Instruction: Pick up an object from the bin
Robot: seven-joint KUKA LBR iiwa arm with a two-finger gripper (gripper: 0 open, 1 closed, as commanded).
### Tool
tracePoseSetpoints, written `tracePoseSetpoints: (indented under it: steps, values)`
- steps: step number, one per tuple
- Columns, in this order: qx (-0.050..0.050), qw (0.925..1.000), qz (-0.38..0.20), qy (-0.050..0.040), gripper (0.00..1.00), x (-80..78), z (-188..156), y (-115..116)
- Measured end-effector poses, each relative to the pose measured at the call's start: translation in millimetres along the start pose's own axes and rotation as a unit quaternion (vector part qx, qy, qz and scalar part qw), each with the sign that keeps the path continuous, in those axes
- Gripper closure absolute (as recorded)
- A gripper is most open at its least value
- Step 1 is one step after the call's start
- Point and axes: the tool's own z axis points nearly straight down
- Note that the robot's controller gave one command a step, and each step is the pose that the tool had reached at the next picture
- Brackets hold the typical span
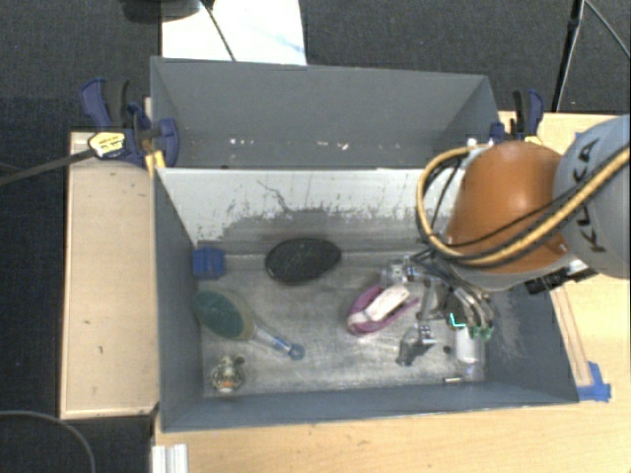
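Just left of your claw (422, 341), close beside it, lies a purple-and-white piece (378, 307), its long axis slanting from near-left to far-right. You cannot tell whether the claw is apart or together.

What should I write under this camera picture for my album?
Robot hand in the bin, beside a purple-and-white thing.

Dark oval brush (303, 260), small blue block (208, 261)
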Motion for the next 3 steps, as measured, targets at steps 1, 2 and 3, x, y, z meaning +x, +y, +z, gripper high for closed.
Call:
tracePoseSetpoints:
  steps: [1,2,3]
  values:
    - [0.0,0.9987,0.052,-0.0031,0.0,-61.6,97,-15]
    - [0.0,0.9987,0.051,-0.0046,1.0,-61.6,93,-15]
    - [-0.001,0.9974,0.072,-0.0075,1.0,-62.0,-26,-9]
